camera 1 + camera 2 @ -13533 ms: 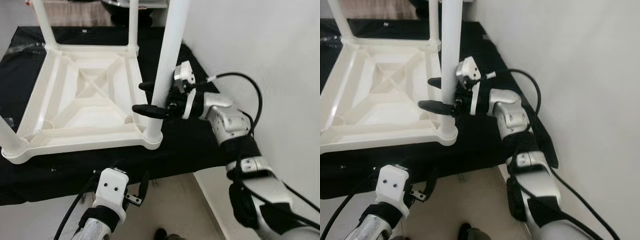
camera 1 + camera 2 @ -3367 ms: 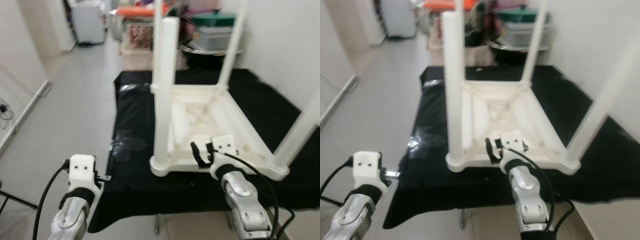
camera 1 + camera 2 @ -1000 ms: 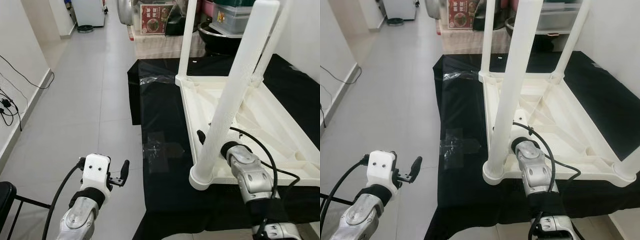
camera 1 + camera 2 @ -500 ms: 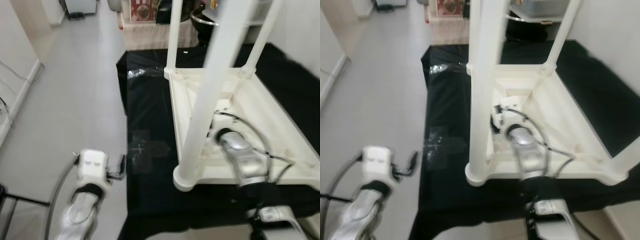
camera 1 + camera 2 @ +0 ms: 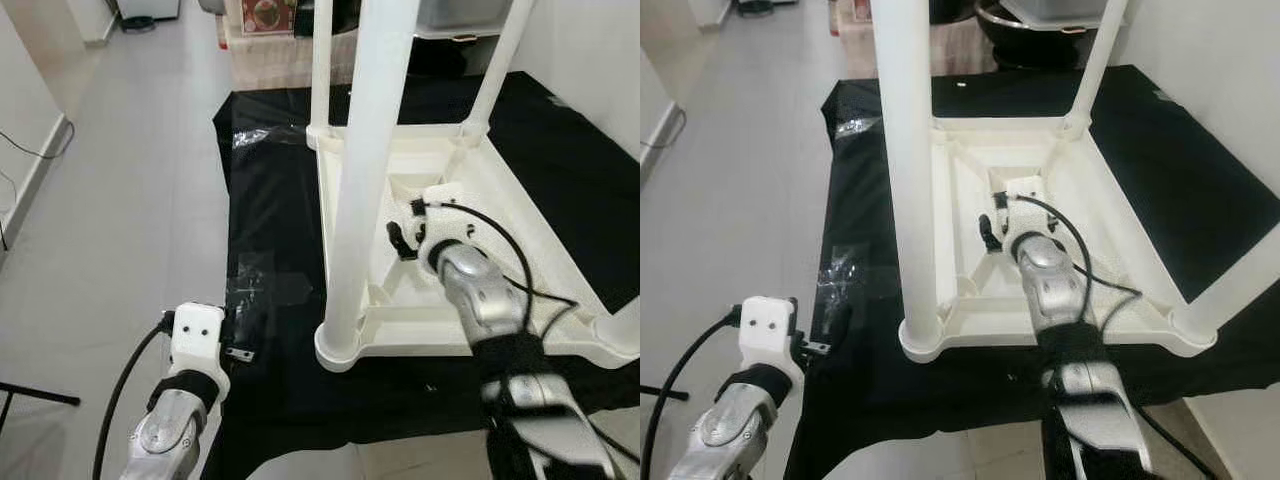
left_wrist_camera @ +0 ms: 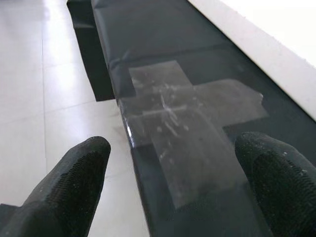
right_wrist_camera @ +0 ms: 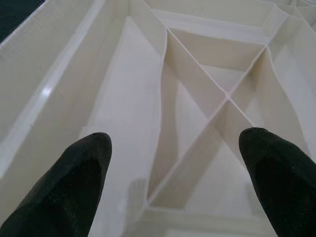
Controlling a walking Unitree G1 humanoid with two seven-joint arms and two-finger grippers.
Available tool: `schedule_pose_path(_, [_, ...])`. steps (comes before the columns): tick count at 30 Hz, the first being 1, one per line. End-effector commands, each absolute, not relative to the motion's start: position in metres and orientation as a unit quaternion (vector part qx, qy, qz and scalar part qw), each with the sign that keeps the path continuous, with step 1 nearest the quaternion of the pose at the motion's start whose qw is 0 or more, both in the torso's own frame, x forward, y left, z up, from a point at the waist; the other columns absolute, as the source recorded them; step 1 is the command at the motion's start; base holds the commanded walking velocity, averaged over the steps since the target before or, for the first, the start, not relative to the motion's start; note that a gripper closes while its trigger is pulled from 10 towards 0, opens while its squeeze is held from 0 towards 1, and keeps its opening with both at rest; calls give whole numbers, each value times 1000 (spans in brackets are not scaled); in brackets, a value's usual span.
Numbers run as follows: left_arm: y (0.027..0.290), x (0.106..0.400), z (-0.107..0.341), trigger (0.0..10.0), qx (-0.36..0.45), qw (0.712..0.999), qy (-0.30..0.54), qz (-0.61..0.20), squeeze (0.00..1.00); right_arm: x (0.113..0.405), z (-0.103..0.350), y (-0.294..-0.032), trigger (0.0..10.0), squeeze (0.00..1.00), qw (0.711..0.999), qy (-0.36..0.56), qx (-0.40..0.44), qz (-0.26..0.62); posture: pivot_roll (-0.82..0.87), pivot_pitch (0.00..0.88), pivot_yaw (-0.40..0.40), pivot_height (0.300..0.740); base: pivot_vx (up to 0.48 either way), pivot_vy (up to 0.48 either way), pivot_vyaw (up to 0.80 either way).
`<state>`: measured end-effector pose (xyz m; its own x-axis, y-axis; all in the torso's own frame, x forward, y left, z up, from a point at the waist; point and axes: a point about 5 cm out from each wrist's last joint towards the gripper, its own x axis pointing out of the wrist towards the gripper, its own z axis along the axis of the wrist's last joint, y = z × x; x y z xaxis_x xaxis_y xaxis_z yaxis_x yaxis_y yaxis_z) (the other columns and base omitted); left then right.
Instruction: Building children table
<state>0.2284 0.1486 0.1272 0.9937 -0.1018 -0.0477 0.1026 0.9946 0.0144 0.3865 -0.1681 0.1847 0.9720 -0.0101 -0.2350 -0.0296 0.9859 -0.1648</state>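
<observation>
1. A white plastic table lies upside down on a black cloth that covers a low stand, its ribbed underside facing up.
2. Its legs stand upright from the corners; the near-left leg rises tall in front of the camera.
3. The right gripper reaches over the near rim into the underside, fingers spread wide and holding nothing, above the crossing ribs.
4. The left gripper hovers low by the cloth's left edge, also spread and empty.
5. Between its fingers lies a patch of clear tape stuck on the cloth.
6. Grey floor tiles run along the robot's left; a white wall is at the right.
</observation>
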Motion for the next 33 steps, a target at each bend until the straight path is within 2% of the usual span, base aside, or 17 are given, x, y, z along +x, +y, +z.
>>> schedule_pose_path(1, [148, 225, 128, 10000, 10, 998, 28, -48, 0, 389, 181, -169, 10000, 0, 987, 139, -84, -10, -9, 176, -69, 740, 0, 0, 0])
schedule_pose_path(7, [146, 221, 129, 10000, 8, 999, 29, -45, 0, 400, 194, -155, 10000, 0, 986, 150, -69, 15, -3, 186, -74, 740, 0, 0, 0])
schedule_pose_path(11, [146, 217, 129, 10000, 6, 999, 31, -44, 0, 405, 195, -151, 10000, 0, 977, 194, -90, 14, 4, 200, -85, 740, 0, 0, 0])
schedule_pose_path(15, [145, 213, 130, 10000, 4, 999, 33, -39, 0, 409, 199, -156, 10000, 0, 969, 223, -104, -3, 9, 212, -95, 740, 0, 0, 0])
schedule_pose_path(21, [144, 208, 130, 10000, -1, 999, 37, -35, 0, 415, 221, -163, 10000, 0, 970, 215, -112, -10, 7, 230, -105, 740, 0, 0, 0])
schedule_pose_path(33, [143, 206, 130, 10000, -3, 999, 41, -33, 0, 414, 221, -171, 10000, 0, 961, 256, -101, -15, 5, 233, -108, 740, 0, 0, 0])
